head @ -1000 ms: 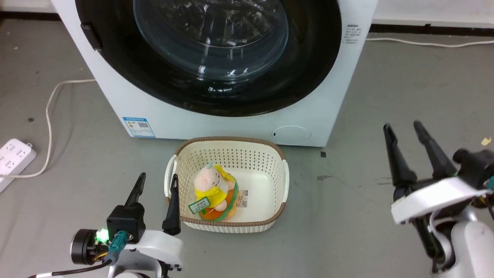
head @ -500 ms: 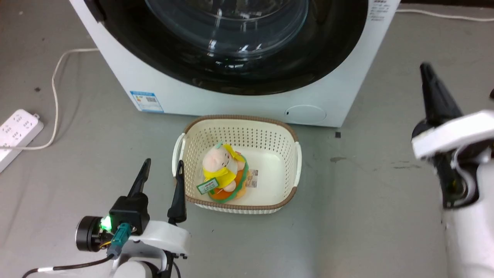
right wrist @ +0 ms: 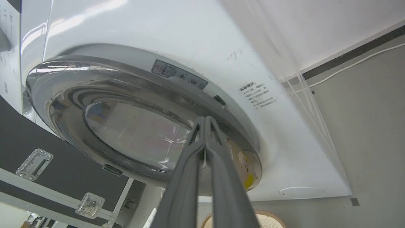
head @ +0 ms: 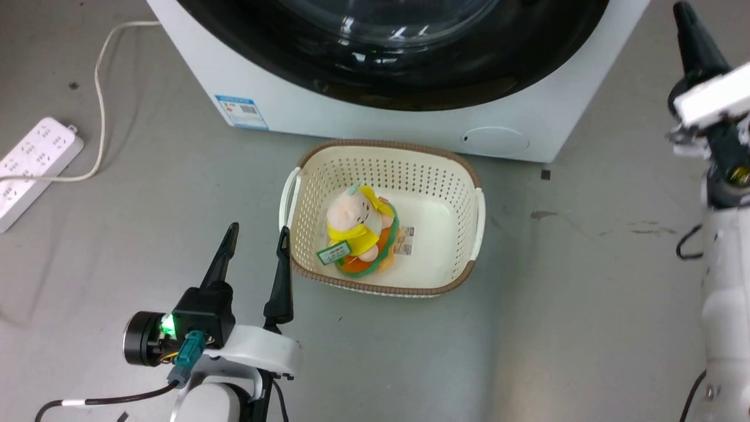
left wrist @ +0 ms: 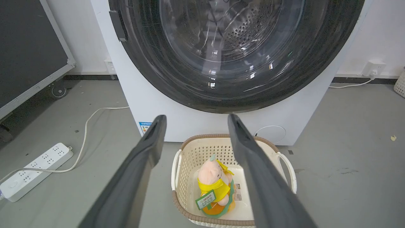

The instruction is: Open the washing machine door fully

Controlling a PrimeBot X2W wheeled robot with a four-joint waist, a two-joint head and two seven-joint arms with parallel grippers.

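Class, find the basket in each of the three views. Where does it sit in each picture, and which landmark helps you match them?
Head view: basket at centre, on the floor before the machine.
Left wrist view: basket at bottom centre, partly behind a finger.
Right wrist view: basket rim at the bottom edge, just right of centre.
Shared landmark: the round cap on the machine's lower front, near the basket.

Door (left wrist: pixel 221 53) ahead of left pincer (head: pixel 259 228): glossy black ring, smooth clear glass centre. Washing machine (left wrist: pixel 177 123): smooth white, slight sheen. Basket (head: pixel 457 176) just beside the pincer: perforated cream plastic, brown woven-look rim. Toy (head: pixel 360 234): soft plush cloth. Floor (head: pixel 556 322): matt grey, scuffed.
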